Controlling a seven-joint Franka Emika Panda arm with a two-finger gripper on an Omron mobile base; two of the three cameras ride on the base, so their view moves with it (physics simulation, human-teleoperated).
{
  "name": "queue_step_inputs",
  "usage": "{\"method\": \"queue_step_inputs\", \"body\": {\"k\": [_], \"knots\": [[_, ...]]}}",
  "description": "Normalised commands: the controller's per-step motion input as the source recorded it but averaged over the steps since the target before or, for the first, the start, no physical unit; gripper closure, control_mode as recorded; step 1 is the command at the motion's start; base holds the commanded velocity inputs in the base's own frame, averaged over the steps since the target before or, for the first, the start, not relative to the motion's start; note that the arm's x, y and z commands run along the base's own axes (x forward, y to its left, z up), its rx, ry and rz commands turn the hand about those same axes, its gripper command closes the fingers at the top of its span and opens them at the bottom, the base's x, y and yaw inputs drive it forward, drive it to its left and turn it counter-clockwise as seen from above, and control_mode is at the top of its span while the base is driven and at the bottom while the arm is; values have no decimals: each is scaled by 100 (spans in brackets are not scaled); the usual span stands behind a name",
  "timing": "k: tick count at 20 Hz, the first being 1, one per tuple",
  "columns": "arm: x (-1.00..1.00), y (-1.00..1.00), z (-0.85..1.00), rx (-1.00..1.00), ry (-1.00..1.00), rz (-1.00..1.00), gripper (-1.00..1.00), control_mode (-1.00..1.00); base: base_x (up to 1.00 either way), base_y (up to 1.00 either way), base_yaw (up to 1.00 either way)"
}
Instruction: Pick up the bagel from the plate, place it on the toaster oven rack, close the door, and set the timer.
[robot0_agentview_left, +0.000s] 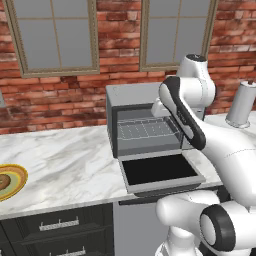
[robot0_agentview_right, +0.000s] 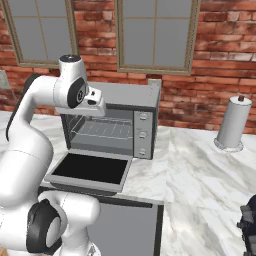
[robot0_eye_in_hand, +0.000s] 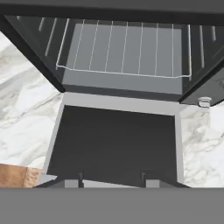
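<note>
While the bagel (robot0_agentview_left: 3, 181) lies on the plate (robot0_agentview_left: 16, 186) at the far nine o'clock edge of the surface (robot0_agentview_left: 65, 165) in the left base view, the arm is held at the toaster oven rack (robot0_agentview_left: 145, 131), well apart. The door (robot0_agentview_left: 161, 171) is dropped open. The tool's (robot0_eye_in_hand: 112, 181) tips are seen well spread; nothing is held.

Yellow-rimmed plate (robot0_agentview_left: 19, 186), white-marbled counter (robot0_agentview_left: 70, 165)

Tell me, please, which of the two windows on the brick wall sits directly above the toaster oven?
The right-hand window; the toaster oven stands beneath it, while the left window hangs over bare counter.
</note>
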Motion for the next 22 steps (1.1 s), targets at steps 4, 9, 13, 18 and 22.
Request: {"method": "queue_step_inputs", "body": {"k": [4,9,13,18,22], "knots": [[-13,17,-19,-5,-1,0,-100,-100,0,0,0],[0,35,-38,-4,0,0,-100,-100,0,0,0],[0,16,-42,0,0,-1,-100,-100,0,0,0],[12,6,-40,0,-11,-4,-100,-100,0,0,0],[16,0,-27,0,-32,-4,-100,-100,0,0,0]]}}
